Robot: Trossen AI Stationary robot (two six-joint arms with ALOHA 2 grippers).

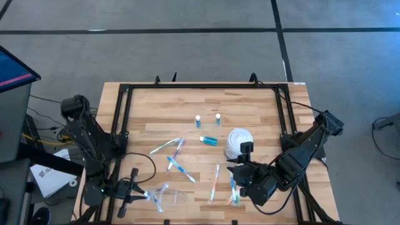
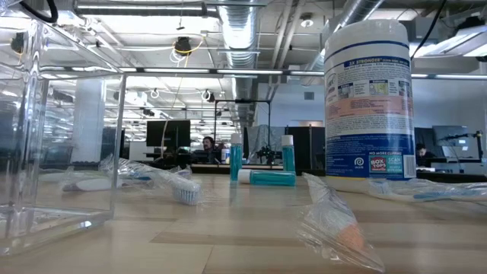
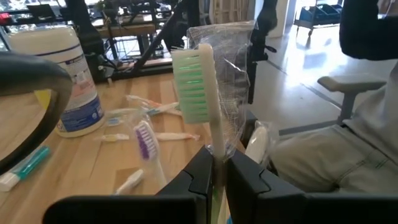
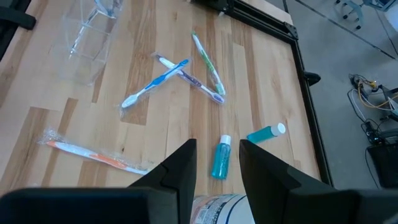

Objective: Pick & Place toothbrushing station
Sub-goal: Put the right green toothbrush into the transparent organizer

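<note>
My left gripper [image 3: 216, 171] [image 1: 140, 192] is near the table's front left corner, shut on a green-bristled toothbrush [image 3: 194, 84] in a clear wrapper, beside a clear box [image 1: 167, 199] [image 2: 53, 137]. My right gripper [image 4: 217, 163] [image 1: 240, 165] hangs open and high over the table's right half, holding nothing. Below it, two blue bottles [image 1: 198, 119] [image 1: 218, 117] stand upright and a third [image 1: 209, 140] lies on its side. Several toothbrushes [image 1: 178, 164] [image 4: 155, 84] lie flat on the wood, and an orange one [image 4: 93, 154] [image 2: 335, 224] is in a crinkly wrapper. My left gripper pinches the green-bristled toothbrush's handle [image 3: 217, 152], below the neck, between its two fingers, wrapper included. The fingers reach out about level. The head stands out past the fingertips, bristles showing, and the brush is lifted clear of the table.
A white wipes canister [image 1: 239, 142] [image 2: 369, 99] stands right of centre, under my right arm. A black frame [image 1: 200, 87] runs around the table top. In the left wrist view a seated person's leg [image 3: 323, 168] and a chair show past the table edge.
</note>
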